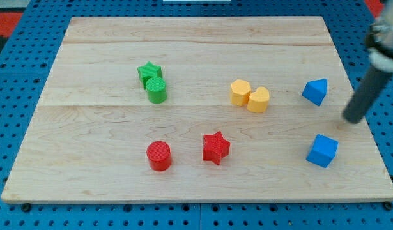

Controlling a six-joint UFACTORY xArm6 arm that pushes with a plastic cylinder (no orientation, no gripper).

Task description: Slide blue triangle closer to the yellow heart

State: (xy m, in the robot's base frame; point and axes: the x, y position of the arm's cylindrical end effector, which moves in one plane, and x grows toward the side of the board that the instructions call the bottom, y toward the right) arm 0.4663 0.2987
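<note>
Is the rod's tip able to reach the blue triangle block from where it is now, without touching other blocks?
Probably yes. My tip sits to the view's right of the blue triangle block, slightly lower, with only bare wooden board between them. The blue cube lies lower, off that line.

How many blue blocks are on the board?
2. The blue triangle sits at the view's right, just right of the yellow heart. The blue cube lies below it. Nothing looks hidden.

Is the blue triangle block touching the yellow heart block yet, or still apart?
Apart. Bare wood shows between the blue triangle block and the yellow heart block; my tip sits right of the triangle.
</note>
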